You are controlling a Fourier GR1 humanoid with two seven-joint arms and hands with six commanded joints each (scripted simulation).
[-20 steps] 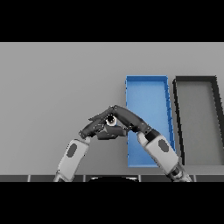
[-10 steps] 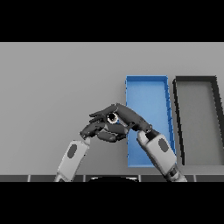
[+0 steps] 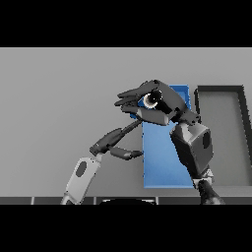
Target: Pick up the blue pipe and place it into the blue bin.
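Right hand up over the bin with the pipe in it

The right hand [image 3: 156, 102] has its dark fingers curled round the short blue pipe [image 3: 150, 101], whose open end faces the camera, and it hangs above the far-left part of the long blue rectangular bin [image 3: 165, 167]. The left hand [image 3: 114, 143] sits lower beside the bin, fingers straight and empty. A dark grey bin [image 3: 221, 133] sits to the right.

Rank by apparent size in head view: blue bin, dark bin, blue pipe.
1. dark bin and blue bin: look alike; the right hand hides part of the blue one, so no ranking.
2. blue pipe: smallest, mostly hidden in the right hand.
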